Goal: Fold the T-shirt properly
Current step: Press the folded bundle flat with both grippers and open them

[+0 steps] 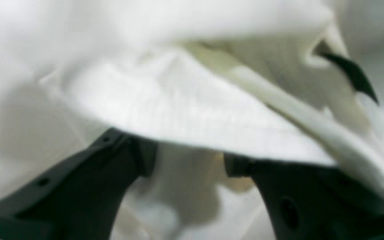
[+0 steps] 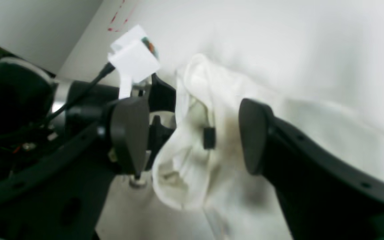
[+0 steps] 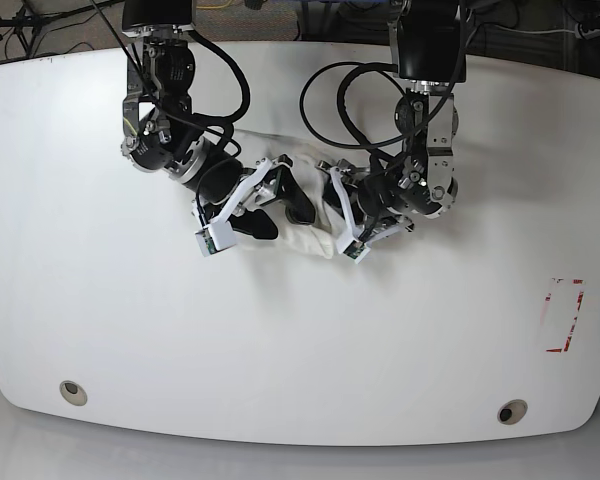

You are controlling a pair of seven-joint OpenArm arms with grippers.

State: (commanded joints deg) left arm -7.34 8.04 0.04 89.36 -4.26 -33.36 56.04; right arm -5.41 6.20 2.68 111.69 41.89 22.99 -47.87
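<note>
The T-shirt (image 3: 310, 235) is seen bunched (black neck tag (image 2: 209, 137) showing) on the desk (image 3: 100, 330), between both arms. The right gripper (image 2: 193, 140) is spread around its folds; the left gripper's (image 1: 188, 163) grip cannot be told.

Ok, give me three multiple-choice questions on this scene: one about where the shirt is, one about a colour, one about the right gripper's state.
1. Where does the shirt lie on the table? A far middle; B near edge; C right end.
2. What colour is the neck tag? A red; B black; C blue.
3. How are the right gripper's jaws? A shut; B out of view; C open around cloth.
Answers: A, it is bunched at the far middle in the base view; B, the tag shows plainly black; C, the pads stand apart with shirt between them.
</note>
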